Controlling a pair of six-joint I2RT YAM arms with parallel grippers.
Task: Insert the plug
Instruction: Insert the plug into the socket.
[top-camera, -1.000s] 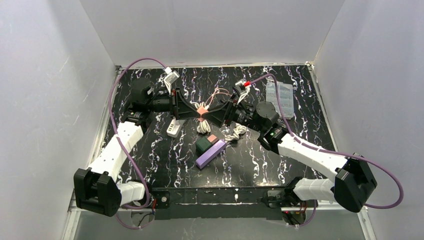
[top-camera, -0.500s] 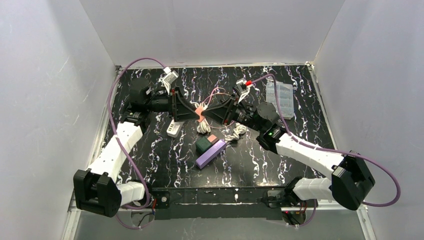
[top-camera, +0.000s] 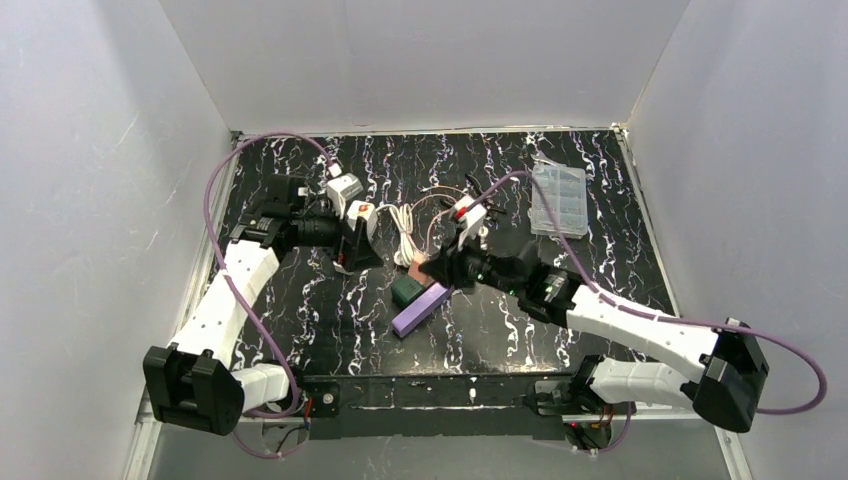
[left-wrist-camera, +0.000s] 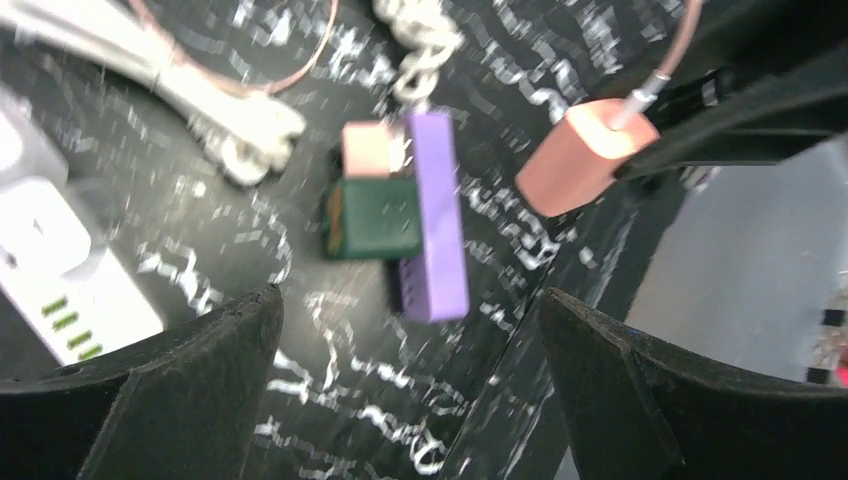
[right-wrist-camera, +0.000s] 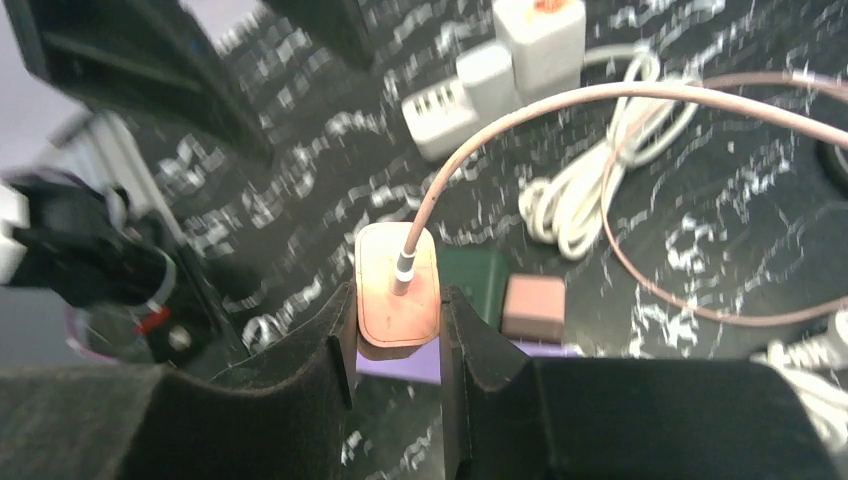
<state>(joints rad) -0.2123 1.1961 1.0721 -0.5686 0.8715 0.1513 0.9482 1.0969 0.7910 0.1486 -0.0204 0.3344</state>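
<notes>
- Handover just done. A second ago both claws met at mid-table with the plug (right-wrist-camera: 397, 285) between them; now only the right one has it.
- Right claw (right-wrist-camera: 397, 312): closed on the pink plug body, one finger on each flat side, cord (right-wrist-camera: 520, 110) running out of the plug's upper face toward the far side.
- Left claw (top-camera: 360, 238): jaws wide apart, empty. It has let go and pulled back to its own side; its camera looks down between the fingers at the blocks.
- Right arm has swung in and dropped toward the table middle. Plug now hangs in the air just above the green block (left-wrist-camera: 375, 215) and purple block (left-wrist-camera: 437, 215), touching neither as far as I can tell.
- White strip (left-wrist-camera: 75, 290) lies left of the blocks, near the left claw, well apart from the plug.
- Prongs hidden by the fingers; cannot tell which way they face.
- Reading: regrasp finished, insertion not begun. Plug must next be carried to the strip, prongs lined up with a slot. Cord slack may drag.
</notes>
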